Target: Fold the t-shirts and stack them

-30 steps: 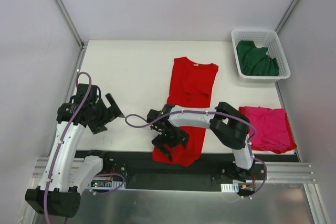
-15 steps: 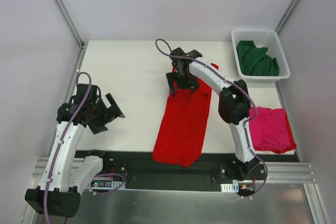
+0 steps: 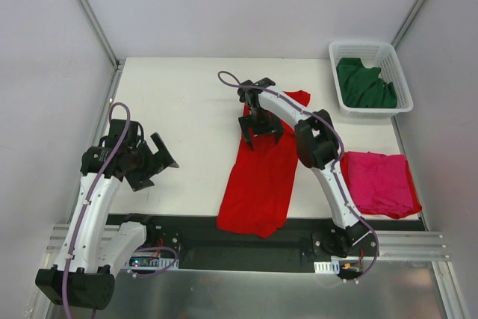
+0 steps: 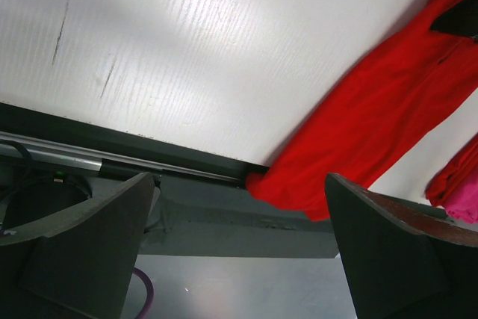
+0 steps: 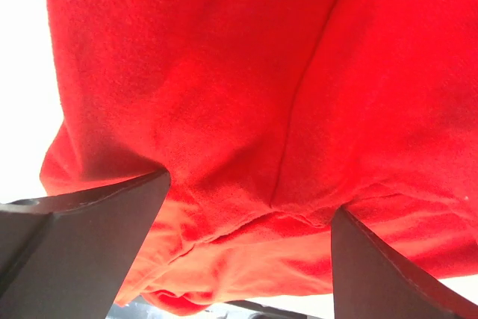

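Left hand (image 3: pixel 157 162), right hand (image 3: pixel 261 131) gaping, empty; red t-shirt (image 3: pixel 258 184), pink t-shirt (image 3: pixel 377 184), green t-shirt (image 3: pixel 364 86): three.

The red t-shirt (image 5: pixel 224 110) is soft matt cloth with a fine nap; the surface (image 4: pixel 224 50) is matt white, faintly ribbed.

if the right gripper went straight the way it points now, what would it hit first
The red t-shirt: it fills the view straight ahead of the open right gripper, though how near it lies is unclear.

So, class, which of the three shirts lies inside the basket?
The green shirt, bunched up in it; the red shirt and pink shirt lie on the table.
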You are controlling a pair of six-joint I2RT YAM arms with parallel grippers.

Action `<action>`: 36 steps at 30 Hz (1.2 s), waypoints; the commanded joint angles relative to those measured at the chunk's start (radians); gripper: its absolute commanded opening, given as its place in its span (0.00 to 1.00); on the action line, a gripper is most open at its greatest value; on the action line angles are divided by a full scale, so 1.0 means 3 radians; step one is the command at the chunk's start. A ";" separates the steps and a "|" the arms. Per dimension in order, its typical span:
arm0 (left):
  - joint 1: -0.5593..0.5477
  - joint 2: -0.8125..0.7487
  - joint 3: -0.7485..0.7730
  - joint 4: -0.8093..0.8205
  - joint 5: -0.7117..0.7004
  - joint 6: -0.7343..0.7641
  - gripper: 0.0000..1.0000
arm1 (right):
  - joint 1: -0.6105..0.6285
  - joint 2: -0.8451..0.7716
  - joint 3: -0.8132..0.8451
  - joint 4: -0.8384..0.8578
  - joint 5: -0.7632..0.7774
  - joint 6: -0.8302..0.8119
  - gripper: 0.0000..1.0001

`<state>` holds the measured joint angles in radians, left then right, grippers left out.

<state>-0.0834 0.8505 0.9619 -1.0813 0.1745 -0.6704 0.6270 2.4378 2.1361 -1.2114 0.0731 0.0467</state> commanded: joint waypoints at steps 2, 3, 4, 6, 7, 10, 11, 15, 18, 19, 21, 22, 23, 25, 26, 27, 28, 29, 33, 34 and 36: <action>0.0038 0.0008 0.0005 0.0005 0.0042 -0.0005 0.99 | 0.0012 0.0234 0.0099 -0.0043 -0.0100 -0.0135 0.96; 0.0038 0.0013 0.0005 0.0010 0.0052 -0.0010 0.99 | 0.0012 0.0259 0.0135 -0.0017 -0.0110 -0.0130 0.96; 0.0043 0.0013 -0.0005 0.0010 0.0052 -0.0010 0.99 | 0.0012 0.0280 0.0171 0.0034 -0.0131 -0.0135 0.96; 0.0038 0.0003 -0.0021 0.0005 0.0078 -0.0015 0.99 | 0.0007 0.0336 0.0268 0.0111 -0.0177 -0.0222 0.96; 0.0038 -0.0002 -0.0031 0.0005 0.0083 -0.0015 0.99 | 0.0012 0.0362 0.0309 0.0151 -0.0202 -0.0232 0.96; 0.0038 -0.0038 -0.0077 0.0005 0.0108 -0.0020 0.99 | -0.0004 0.0469 0.0585 0.0167 -0.0218 -0.0253 0.96; 0.0038 -0.0063 -0.0087 0.0000 0.0119 -0.0015 0.99 | -0.0024 0.0479 0.0636 0.0182 -0.0319 -0.0243 0.96; 0.0043 -0.0125 -0.0133 -0.0016 0.0144 -0.0025 0.99 | -0.0121 0.0368 0.0713 0.0412 -0.0417 -0.0166 0.96; 0.0038 -0.0156 -0.0154 -0.0047 0.0139 -0.0025 0.99 | -0.0223 0.0331 0.0790 0.0586 -0.0489 -0.0070 0.96; 0.0038 -0.0156 -0.0154 -0.0052 0.0139 -0.0020 0.99 | -0.0279 0.0321 0.0815 0.0662 -0.0535 -0.0054 0.96; 0.0043 -0.0156 -0.0144 -0.0072 0.0124 -0.0015 0.99 | -0.0331 0.0316 0.0841 0.0755 -0.0586 -0.0013 0.96; 0.0038 -0.0151 -0.0143 -0.0077 0.0119 -0.0010 0.99 | -0.0376 0.0326 0.0871 0.0856 -0.0672 0.0053 0.96; 0.0038 -0.0145 -0.0133 -0.0082 0.0114 -0.0005 0.99 | -0.0402 0.0336 0.0892 0.0903 -0.0714 0.0089 0.96; 0.0038 -0.0125 -0.0113 -0.0093 0.0103 0.0000 0.99 | -0.0463 0.0352 0.0913 0.1076 -0.0856 0.0232 0.96; 0.0038 -0.0120 -0.0108 -0.0093 0.0098 0.0005 0.99 | -0.0484 0.0367 0.0903 0.1148 -0.0918 0.0289 0.96; 0.0038 -0.0110 -0.0098 -0.0098 0.0093 0.0010 0.99 | -0.0505 0.0382 0.0902 0.1215 -0.0979 0.0360 0.96; 0.0043 -0.0094 -0.0092 -0.0098 0.0083 0.0011 0.99 | -0.0535 0.0387 0.0902 0.1352 -0.1106 0.0482 0.96; 0.0038 -0.0094 -0.0097 -0.0098 0.0078 0.0011 0.99 | -0.0540 0.0403 0.0908 0.1424 -0.1168 0.0549 0.96; 0.0038 -0.0064 -0.0092 -0.0093 0.0068 0.0005 0.99 | -0.0551 0.0403 0.0892 0.1792 -0.1450 0.0795 0.96; 0.0038 -0.0053 -0.0092 -0.0093 0.0058 0.0010 0.99 | -0.0551 0.0393 0.0902 0.1889 -0.1587 0.0841 0.96; 0.0038 -0.0038 -0.0082 -0.0088 0.0052 0.0005 0.99 | -0.0551 0.0317 0.0898 0.1911 -0.1660 0.0877 0.96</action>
<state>-0.0830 0.8314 0.9211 -1.0878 0.2012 -0.6704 0.4469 2.5557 2.3695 -0.7650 -0.2974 0.2302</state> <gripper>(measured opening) 0.993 0.960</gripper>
